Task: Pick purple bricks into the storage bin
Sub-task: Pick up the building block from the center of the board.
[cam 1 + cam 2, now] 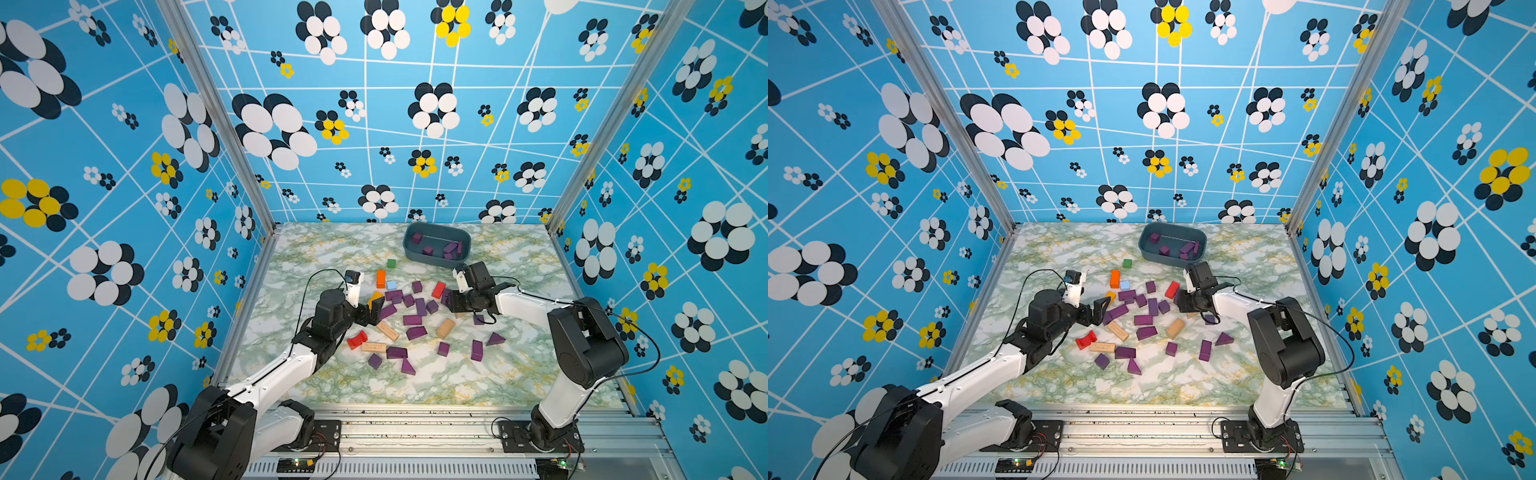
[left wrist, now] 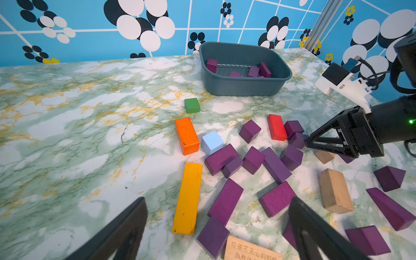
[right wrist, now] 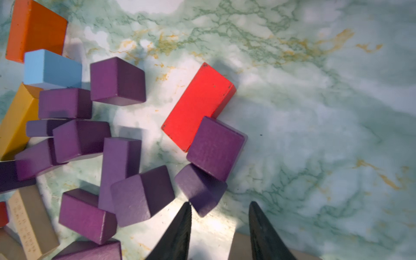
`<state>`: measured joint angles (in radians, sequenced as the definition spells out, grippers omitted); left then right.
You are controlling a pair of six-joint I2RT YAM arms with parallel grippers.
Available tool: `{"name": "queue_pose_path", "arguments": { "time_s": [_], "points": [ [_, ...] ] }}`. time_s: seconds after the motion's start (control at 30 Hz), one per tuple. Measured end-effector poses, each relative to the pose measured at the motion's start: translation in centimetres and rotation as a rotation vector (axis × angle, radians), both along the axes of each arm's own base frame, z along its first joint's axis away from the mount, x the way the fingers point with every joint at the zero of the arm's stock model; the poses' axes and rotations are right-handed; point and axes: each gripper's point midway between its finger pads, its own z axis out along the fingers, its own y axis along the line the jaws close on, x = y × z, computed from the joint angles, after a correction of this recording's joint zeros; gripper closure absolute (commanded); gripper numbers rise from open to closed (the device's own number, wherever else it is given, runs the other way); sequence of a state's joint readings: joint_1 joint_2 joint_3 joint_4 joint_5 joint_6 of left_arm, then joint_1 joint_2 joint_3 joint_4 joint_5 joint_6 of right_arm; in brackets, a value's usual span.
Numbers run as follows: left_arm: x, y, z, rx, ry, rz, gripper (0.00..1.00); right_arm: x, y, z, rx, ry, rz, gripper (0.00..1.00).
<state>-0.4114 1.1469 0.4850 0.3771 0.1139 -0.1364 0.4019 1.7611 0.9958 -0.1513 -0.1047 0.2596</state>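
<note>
Most of the purple bricks point(image 1: 411, 320) sit scattered mid-table. The left gripper point(image 2: 217, 199) hangs wide open over the near-left bunch, probably lining up a grab. The right gripper point(image 3: 220, 203) has its jaws slightly apart and clamps nothing, tips right at a purple cube point(image 3: 200, 191). The storage bin point(image 2: 243, 87), far and right of centre, holds roughly five purple ones.

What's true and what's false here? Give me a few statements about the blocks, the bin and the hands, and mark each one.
The storage bin holds several purple bricks. True.
The green block lies inside the storage bin. False: it sits on the table, outside the bin.
The left hand is open and empty. True.
The right hand grips the red block. False: its fingers are apart with nothing between them; the red block lies on the table.
</note>
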Motion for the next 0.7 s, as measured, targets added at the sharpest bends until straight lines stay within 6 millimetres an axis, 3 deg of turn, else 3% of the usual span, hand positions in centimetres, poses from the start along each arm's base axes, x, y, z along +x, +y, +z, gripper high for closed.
{"name": "queue_pose_path", "arguments": {
  "time_s": [0.37, 0.7],
  "points": [
    [0.3, 0.3, 0.4, -0.009, -0.017, 0.009, 0.01, 1.2, 0.1, -1.3, -0.049, 0.001, 0.027, 0.52],
    [0.5, 0.6, 0.4, -0.014, -0.014, 0.020, 0.00, 2.2, 0.6, -1.3, -0.047, -0.009, 0.029, 0.48]
  ]
}}
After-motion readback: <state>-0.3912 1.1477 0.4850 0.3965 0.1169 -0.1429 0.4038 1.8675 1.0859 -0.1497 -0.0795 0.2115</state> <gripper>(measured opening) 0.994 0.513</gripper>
